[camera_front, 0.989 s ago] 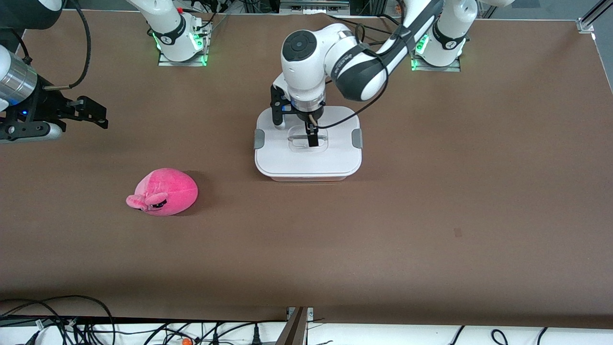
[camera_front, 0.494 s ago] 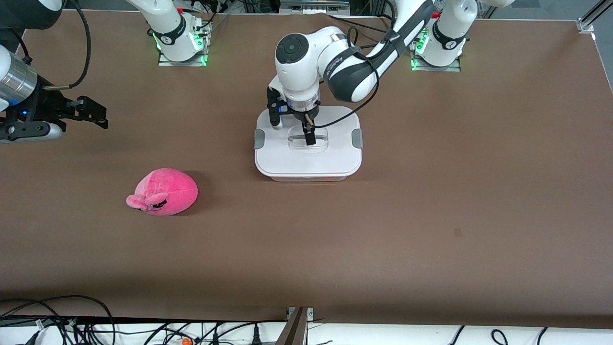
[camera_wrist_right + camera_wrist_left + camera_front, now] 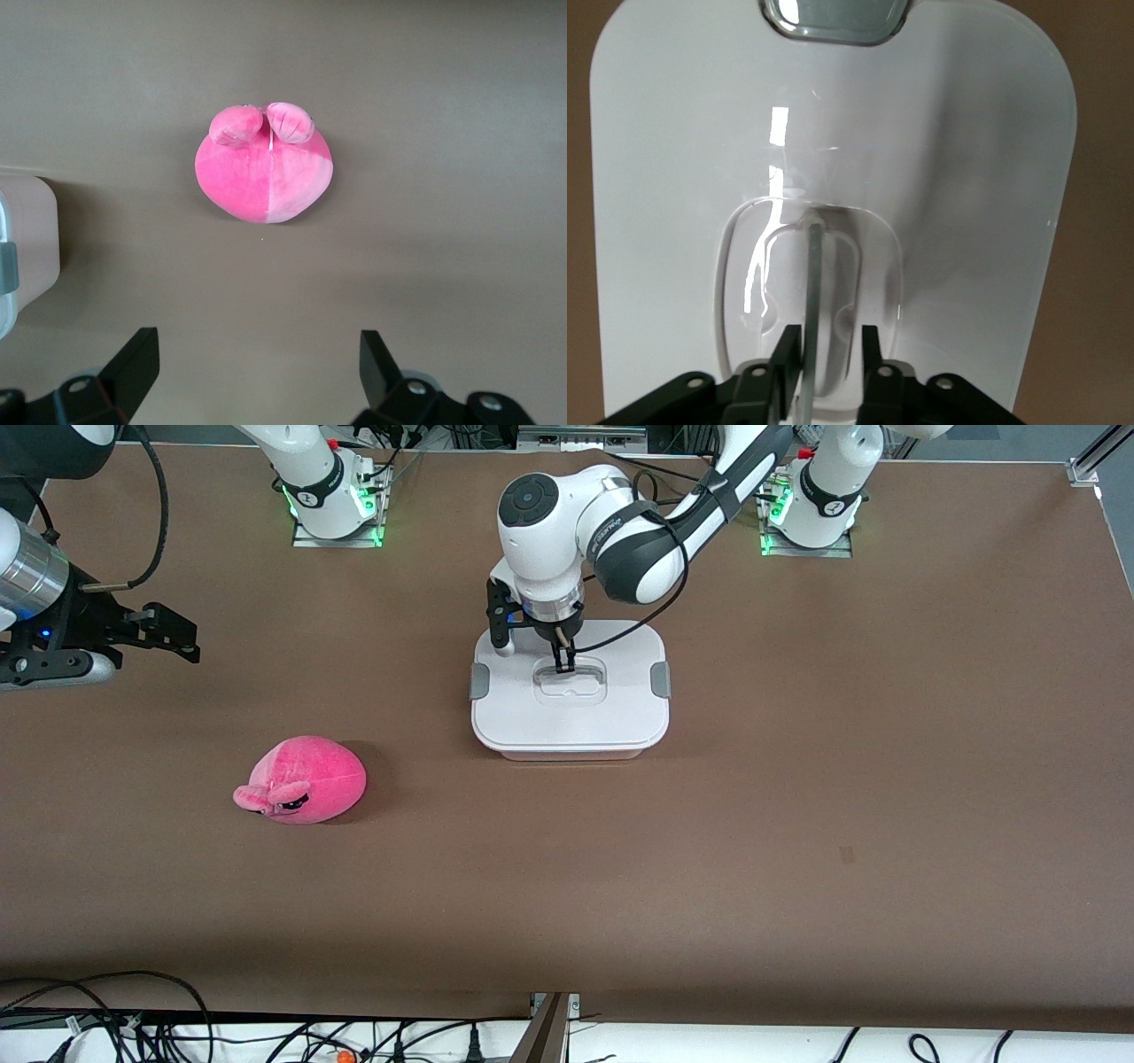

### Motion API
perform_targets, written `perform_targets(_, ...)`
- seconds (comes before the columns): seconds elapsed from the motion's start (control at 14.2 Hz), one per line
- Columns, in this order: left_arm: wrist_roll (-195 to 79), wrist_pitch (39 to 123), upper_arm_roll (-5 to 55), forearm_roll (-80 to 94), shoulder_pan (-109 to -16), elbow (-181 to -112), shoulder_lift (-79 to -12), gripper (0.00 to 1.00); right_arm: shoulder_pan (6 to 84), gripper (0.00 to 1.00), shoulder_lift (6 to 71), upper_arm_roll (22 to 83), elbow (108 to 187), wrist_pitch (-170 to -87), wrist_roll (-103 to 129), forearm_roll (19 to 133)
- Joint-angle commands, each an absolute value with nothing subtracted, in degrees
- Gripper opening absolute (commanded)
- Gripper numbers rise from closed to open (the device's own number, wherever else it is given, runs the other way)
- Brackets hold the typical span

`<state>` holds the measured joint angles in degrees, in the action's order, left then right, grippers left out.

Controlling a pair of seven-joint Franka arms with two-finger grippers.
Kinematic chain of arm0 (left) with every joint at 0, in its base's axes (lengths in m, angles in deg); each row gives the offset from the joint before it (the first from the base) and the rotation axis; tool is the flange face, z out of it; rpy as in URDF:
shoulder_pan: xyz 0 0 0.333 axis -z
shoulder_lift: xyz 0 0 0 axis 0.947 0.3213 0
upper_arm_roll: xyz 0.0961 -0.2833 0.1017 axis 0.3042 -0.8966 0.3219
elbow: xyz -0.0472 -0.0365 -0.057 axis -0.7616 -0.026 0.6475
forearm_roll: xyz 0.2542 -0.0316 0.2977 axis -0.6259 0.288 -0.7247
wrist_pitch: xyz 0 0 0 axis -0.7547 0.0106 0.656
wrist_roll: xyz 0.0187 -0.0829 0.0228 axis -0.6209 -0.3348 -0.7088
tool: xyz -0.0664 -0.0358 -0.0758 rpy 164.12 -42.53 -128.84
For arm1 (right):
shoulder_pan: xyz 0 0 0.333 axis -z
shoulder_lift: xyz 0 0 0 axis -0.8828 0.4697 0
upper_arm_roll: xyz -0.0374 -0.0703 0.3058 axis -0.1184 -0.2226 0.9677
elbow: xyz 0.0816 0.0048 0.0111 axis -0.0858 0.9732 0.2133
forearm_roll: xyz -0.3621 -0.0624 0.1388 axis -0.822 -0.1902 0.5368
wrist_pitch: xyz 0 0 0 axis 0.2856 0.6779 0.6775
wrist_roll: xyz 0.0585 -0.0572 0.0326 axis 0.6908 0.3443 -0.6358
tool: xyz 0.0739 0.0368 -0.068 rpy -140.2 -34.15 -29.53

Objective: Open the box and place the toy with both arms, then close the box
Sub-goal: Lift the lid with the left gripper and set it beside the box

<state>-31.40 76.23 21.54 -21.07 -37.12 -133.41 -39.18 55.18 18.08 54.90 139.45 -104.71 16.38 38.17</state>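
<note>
Toy (image 3: 303, 779) sits at left in the frame on the bench (image 3: 797, 824). Left tool (image 3: 563, 665) is closing around the box (image 3: 570, 691) lid handle (image 3: 812, 283). Right tool (image 3: 257, 367) hangs spread, waiting.

1 box (image 3: 570, 717) is seen on the table (image 3: 797, 779), closed by 1 white lid (image 3: 611, 708) that carries 2 grey clips (image 3: 479, 682), 1 at each end, and 1 clear recessed handle (image 3: 571, 684). 1 pink plush toy (image 3: 301, 779) is counted, with 2 ears (image 3: 261, 124). 2 white robot arms are present, each ending in 1 black gripper: the left gripper (image 3: 563, 662) and the right gripper (image 3: 190, 642), each with 2 fingers.
</note>
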Motion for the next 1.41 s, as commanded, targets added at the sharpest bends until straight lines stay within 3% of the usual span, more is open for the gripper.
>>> perform_targets(0.0, -30.8, 75.8, 22.2, -22.5, -36.1, -131.4, -38.3, 0.00, 55.3, 1.00, 18.1, 55.3, 138.6, -104.0, 17.1, 38.1)
perform_targets(0.64, -24.8, 74.3, 22.4, -21.4, -37.6, -127.0, -38.4, 0.00, 55.3, 1.00, 18.2, 56.0, 138.6, -104.5, 17.0, 38.0)
perform_targets(0.99, -20.0, 60.1, 22.1, -17.4, -42.2, -121.0, -39.9, 0.00, 55.4, 1.00, 18.2, 55.9, 138.6, -104.5, 17.0, 38.0)
perform_targets(1.34, -8.5, 48.4, 22.0, -17.4, -56.4, -120.2, -44.1, 0.00, 55.4, 1.00, 18.3, 55.8, 138.5, -104.8, 16.9, 38.0)
